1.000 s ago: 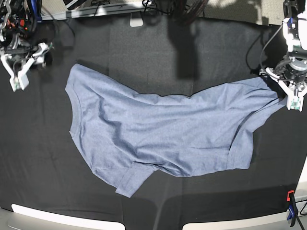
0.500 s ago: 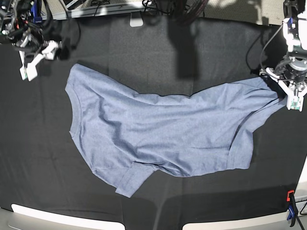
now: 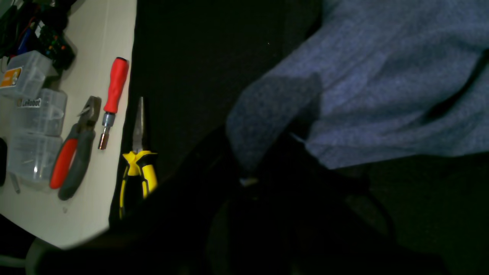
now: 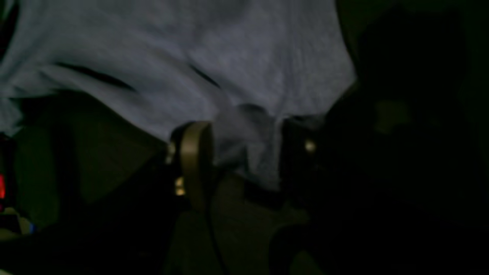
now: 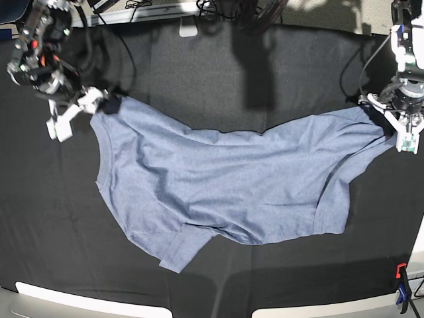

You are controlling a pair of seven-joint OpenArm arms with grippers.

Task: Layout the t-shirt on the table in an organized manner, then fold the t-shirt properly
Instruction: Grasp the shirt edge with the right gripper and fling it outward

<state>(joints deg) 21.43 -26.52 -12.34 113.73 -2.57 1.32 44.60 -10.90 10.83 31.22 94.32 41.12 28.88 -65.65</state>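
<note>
Bench [image 5: 218,66]: I see black cloth filling nearly the whole base frame, faint creases across it.
T-shirt [image 5: 225,182]: spread crookedly over the middle, rumpled, one sleeve sticking out at lower left of centre; corners reach upper left and right edge.
Left hand [image 5: 399,129]: at the right edge of the base frame, pinched together on the t-shirt corner there; my wrist view shows cloth bunched into it.
Right hand [image 5: 74,110]: upper left, fingers apart and straddling the shirt's corner; a fold sits between them in my wrist view, not clamped as far as I can judge.
Risk: if I close on too thin a fold it may slip free when I pull, or I drag the bench cloth too.
</note>
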